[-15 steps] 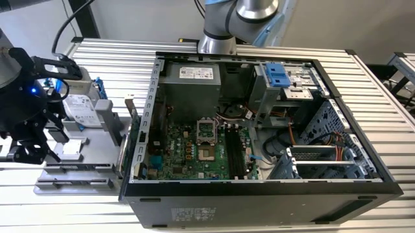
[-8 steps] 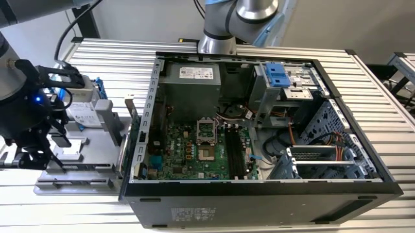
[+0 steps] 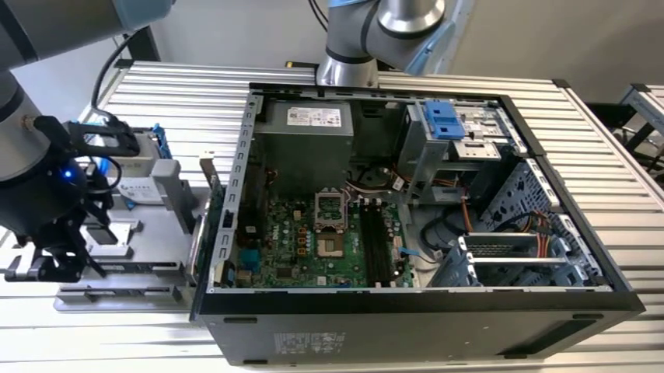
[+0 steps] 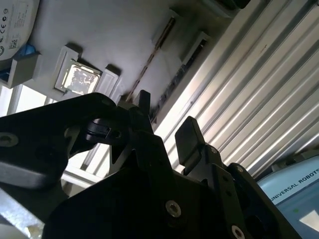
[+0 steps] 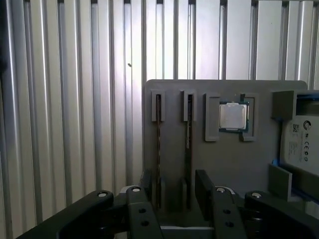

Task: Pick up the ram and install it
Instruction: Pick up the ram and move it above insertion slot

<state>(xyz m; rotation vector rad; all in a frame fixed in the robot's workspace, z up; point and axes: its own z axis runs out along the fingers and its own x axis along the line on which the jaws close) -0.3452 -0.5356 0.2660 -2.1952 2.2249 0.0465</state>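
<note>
Black two-finger gripper (image 5: 175, 191) hangs wide open and empty over one end of a grey slotted holder tray (image 5: 229, 159) on the ribbed metal table (image 5: 65, 99). The thin, dark circuit-board ram (image 5: 189, 144) stands on edge in a tray slot. Its long axis runs straight ahead between the fingers. A twin stick (image 5: 158, 144) stands just beside it, and both look untouched.

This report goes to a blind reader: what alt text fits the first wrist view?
An open gripper hangs at a grey tray holding two ram sticks on edge in slots, beside a processor chip. The tray lies on a ribbed metal table.
</note>
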